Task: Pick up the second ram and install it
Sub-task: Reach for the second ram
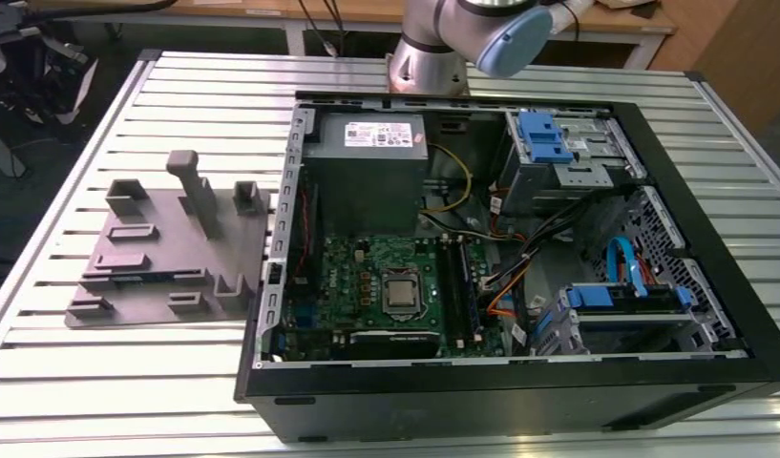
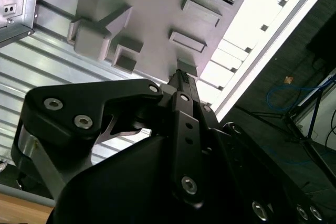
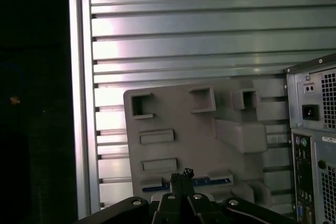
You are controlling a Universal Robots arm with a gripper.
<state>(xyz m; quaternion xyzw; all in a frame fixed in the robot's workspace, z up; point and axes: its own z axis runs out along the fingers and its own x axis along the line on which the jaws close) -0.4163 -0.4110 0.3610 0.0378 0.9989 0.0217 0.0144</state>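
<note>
Pincer (image 3: 183, 176) closed, fingers together, holding nothing, above the grey fixture (image 1: 173, 243) on the slatted surface (image 1: 173, 95), at the exterior view's left of the open computer case (image 1: 695, 315). The ram (image 3: 215, 180) lies flat in a fixture slot.

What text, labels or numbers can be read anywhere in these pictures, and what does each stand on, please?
White label on the power supply, exterior view: print too small to read.
White sticker on the computer case rear, first wrist view: blurred, unreadable.
No other text is legible.
</note>
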